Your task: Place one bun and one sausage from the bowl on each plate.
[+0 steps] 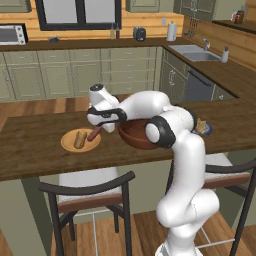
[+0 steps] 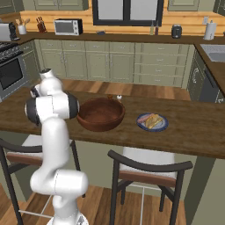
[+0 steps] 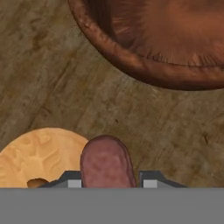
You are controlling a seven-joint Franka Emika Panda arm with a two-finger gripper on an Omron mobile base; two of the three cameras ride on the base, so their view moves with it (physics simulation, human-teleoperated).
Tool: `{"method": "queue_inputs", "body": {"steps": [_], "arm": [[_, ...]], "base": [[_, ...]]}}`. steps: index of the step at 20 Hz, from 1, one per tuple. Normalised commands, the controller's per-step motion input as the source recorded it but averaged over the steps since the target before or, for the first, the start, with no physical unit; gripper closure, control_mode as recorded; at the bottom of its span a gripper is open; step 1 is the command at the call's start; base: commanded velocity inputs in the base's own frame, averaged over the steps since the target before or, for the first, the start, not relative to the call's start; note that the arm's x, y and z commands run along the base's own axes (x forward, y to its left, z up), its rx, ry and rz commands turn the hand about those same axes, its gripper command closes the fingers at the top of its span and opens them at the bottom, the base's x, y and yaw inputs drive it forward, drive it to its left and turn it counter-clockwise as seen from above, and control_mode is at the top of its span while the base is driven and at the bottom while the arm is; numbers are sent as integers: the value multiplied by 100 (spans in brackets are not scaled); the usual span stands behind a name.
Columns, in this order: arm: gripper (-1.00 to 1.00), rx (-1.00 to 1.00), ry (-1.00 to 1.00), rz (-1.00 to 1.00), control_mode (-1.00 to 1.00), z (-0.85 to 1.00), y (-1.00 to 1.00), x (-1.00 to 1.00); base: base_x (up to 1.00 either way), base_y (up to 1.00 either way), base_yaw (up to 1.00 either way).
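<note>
- Over the tan wood plate (image 1: pixel 69 145) on the counter (image 1: pixel 30 145), the gripper (image 1: pixel 95 134) is clamped tight on a sausage (image 1: pixel 94 134), which hangs tilted with its lower end over the plate's right side.
- Hand view has that same sausage (image 3: pixel 106 164) poking up between the two fingertips (image 3: pixel 70 180), with the plate's edge (image 3: pixel 39 153) just to its left.
- That plate's also got a bun (image 1: pixel 80 139) lying on it, right beside the hanging sausage.
- Big dark wooden bowl (image 2: pixel 101 115) sits just right of the tan plate, looks empty inside from the right base view.
- Further right, the bluish plate (image 2: pixel 161 127) has a bun (image 2: pixel 154 119) and a sausage (image 2: pixel 143 119) side by side on it.
</note>
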Motion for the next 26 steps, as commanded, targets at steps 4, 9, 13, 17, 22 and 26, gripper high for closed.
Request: {"method": "queue_inputs", "body": {"steps": [4, 9, 13, 17, 22, 26], "arm": [[100, 0, 12, 0, -100, -36, 49, 62], [100, 0, 11, 0, -100, -38, 19, 42], [100, 0, 13, 0, -100, -39, 1, 32], [100, 0, 3, 0, -100, -53, -8, -27], [100, 0, -3, 0, -100, -48, 0, -68], [100, 0, -13, 0, -100, -66, -22, -85]], "base": [[0, 0, 0], [0, 0, 0], [0, 0, 0], [0, 0, 0], [0, 0, 0], [0, 0, 0]]}}
